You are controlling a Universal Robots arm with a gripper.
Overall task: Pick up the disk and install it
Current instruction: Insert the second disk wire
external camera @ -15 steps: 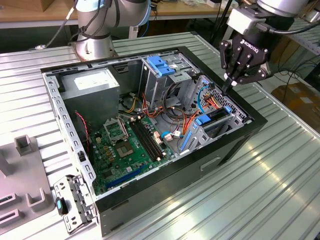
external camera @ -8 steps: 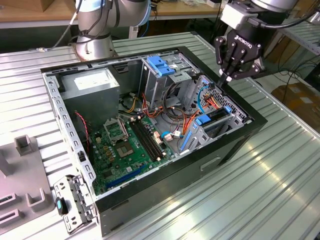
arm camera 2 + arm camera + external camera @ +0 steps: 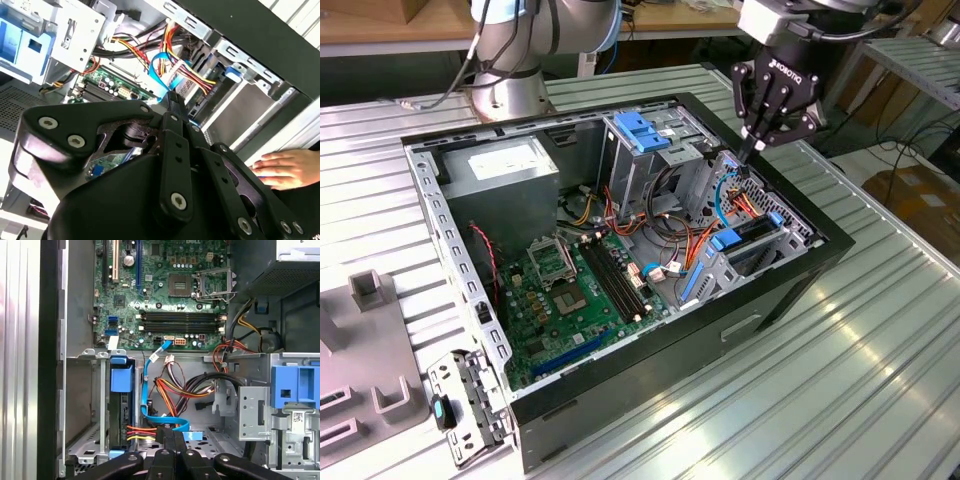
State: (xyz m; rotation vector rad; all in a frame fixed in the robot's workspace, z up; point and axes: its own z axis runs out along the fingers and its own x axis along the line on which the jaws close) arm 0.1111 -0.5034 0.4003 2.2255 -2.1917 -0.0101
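The computer case (image 3: 620, 400) lies open on its side on the tabletop (image 3: 840, 380), and the hand (image 3: 752, 152) hangs over the case wall on the exterior view's right, fingertips lowered among the cables. The fingertips are pressed together, and nothing can be seen held between them. The disk (image 3: 122, 390) stands on edge in the drive bay at the front corner of the case, its blue bracket level with the top of the bay. It sits just beside the hand but is not touching it. Judged from this, the pick-up and the insertion are done, and the step in hand is the finishing work at the bay, close to the blue data cable (image 3: 147, 385) and the bundle of red, yellow and black wires. Work in this area calls for small, slow movements, because the cables crowd the fingertips and could snag. Count: one arm, one hand, one disk, one case, one motherboard (image 3: 165, 290), one grey power supply box (image 3: 505, 165) and one second blue-tabbed cage (image 3: 642, 130). A person's fingers (image 3: 280, 167) rest outside the case.
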